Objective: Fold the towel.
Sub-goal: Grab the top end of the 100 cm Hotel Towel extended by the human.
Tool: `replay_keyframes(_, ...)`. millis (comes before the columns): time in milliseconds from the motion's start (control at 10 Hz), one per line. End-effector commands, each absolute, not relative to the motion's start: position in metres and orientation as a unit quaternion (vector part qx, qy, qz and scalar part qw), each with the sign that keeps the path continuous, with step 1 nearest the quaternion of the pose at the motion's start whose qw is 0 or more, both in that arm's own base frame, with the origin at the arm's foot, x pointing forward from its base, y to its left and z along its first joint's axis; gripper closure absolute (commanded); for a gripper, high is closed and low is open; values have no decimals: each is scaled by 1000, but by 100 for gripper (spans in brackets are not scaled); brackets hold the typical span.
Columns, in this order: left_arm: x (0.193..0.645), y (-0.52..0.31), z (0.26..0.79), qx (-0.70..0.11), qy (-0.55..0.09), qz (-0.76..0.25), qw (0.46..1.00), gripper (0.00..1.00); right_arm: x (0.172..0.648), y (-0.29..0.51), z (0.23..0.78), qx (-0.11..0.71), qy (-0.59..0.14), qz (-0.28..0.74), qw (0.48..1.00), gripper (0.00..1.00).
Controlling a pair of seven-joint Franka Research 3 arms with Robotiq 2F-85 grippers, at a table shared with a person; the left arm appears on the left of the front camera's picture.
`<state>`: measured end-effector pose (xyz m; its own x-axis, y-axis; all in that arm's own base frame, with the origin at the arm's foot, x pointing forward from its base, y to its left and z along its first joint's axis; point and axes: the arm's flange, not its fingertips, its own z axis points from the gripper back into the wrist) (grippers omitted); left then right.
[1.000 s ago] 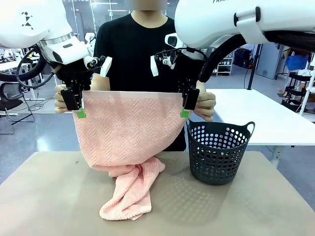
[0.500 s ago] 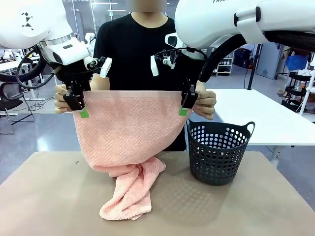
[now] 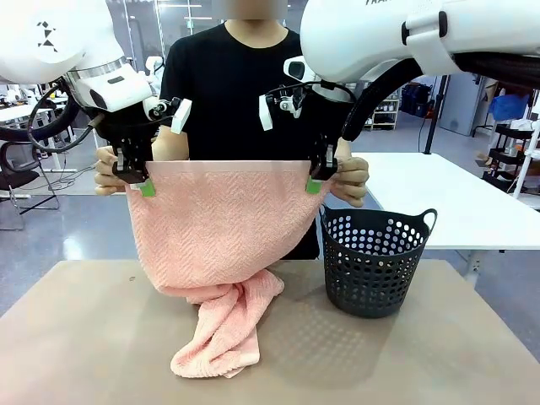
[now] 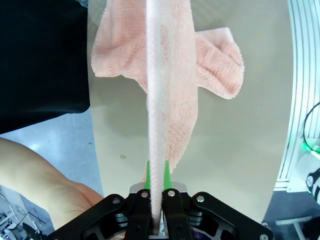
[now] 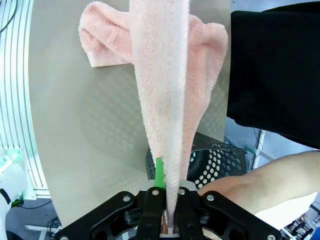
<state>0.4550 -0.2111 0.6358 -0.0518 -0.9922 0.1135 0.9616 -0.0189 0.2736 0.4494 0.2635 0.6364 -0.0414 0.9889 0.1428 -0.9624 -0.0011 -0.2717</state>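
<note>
Over tan tabletop [image 3: 84,346], both arms' fingers [image 3: 148,187] pinch towel [image 3: 219,224].

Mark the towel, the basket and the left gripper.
towel [image 3: 221,228], front view, hanging middle panel.
basket [image 3: 371,272], front view, perforated front wall.
left gripper [image 3: 145,186], front view, midway between its fingertips at the towel's top corner.

The towel [image 3: 221,221], pale salmon-pink herringbone terry, hangs spread wide from its level top hem, its lower end bunched on the surface [image 3: 422,363], left of centre.
</note>
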Motion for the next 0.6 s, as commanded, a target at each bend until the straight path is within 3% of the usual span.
replay_keyframes(0,451,-206,633,60,-134,-704,695,100,451,261,635,-51,-146,709,688,100)
replay_keyframes(500,456,-209,636,55,-140,-710,688,100,449,264,636,-44,-149,706,691,100)
